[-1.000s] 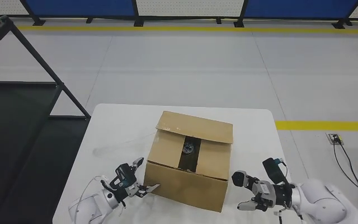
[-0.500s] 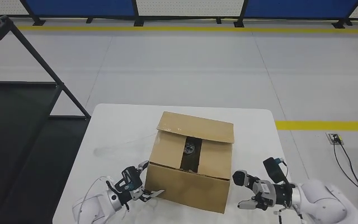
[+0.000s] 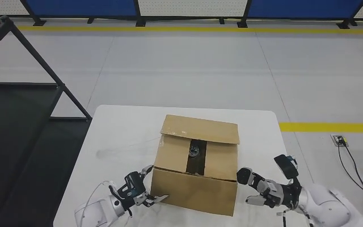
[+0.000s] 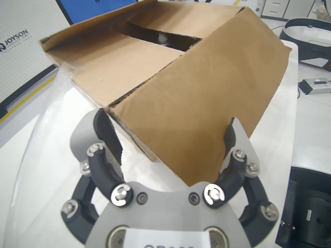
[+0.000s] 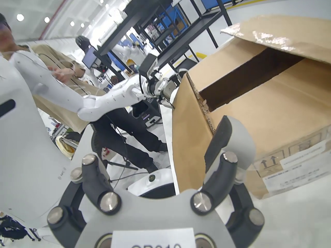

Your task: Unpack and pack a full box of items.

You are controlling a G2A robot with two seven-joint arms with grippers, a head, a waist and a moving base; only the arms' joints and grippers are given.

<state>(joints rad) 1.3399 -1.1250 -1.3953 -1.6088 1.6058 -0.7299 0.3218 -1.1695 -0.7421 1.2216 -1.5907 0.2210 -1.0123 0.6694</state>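
Brown corrugated cardboard box (image 3: pixel 195 164) sits mid white worktop (image 3: pixel 113 130). Top flaps folded in, dark slot between them shows small grey item (image 3: pixel 193 150). I have left jaws spread wide, empty, straddling box's near left corner. Right jaws open, empty, just beside near right corner. My read: flanking both corners to steady box before opening flaps.

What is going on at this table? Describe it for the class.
A two-armed robot is working on a cardboard box on a white table. The left gripper and the right gripper are both open, one at each near corner of the box. The flaps are folded over, leaving a gap where an item shows inside.
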